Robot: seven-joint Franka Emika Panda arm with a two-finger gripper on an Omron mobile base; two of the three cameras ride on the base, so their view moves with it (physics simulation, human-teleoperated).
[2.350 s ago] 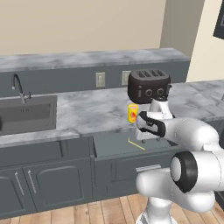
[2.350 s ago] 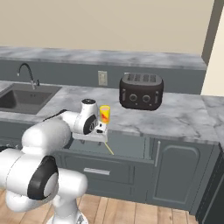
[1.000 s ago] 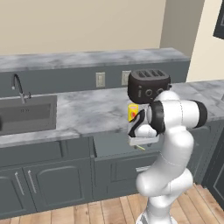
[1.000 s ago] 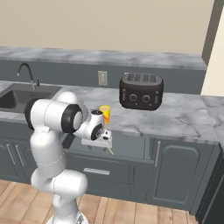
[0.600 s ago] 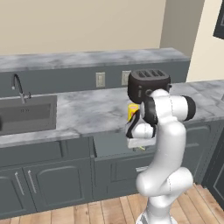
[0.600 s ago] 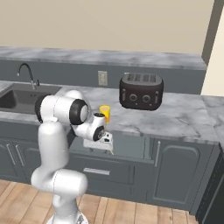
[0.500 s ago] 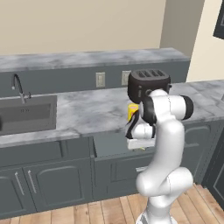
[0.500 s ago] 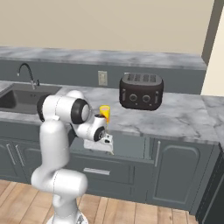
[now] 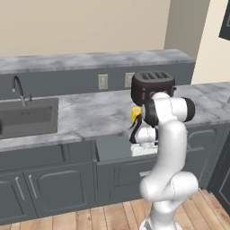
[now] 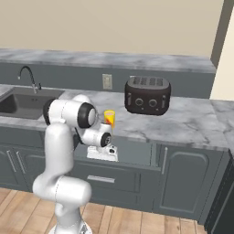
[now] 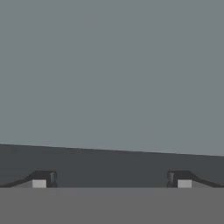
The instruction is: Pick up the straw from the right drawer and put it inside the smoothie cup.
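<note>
A white robot arm bends down over the pulled-out right drawer [image 9: 112, 148], its hand [image 11: 111, 181] lowered into the drawer's shallow grey well, jaws spread wide and gripping nothing. Seen from the hand itself, the two dark fingertips [image 11: 43, 179] stand far apart above the flat grey drawer floor, with a darker band, seemingly the drawer's wall, crossing just ahead of them. The straw cannot be made out in any view; the arm's wrist covers the part of the drawer beneath it. Just behind the drawer, near the front edge of the marble counter [image 9: 90, 112], stands the yellow smoothie cup [image 10: 109, 117], partly masked by the arm's wrist from the left. Farther back on the counter sits a black toaster [image 10: 147, 95], and well off to the left a sink [image 9: 27, 117] with its curved faucet [image 10: 28, 75].
</note>
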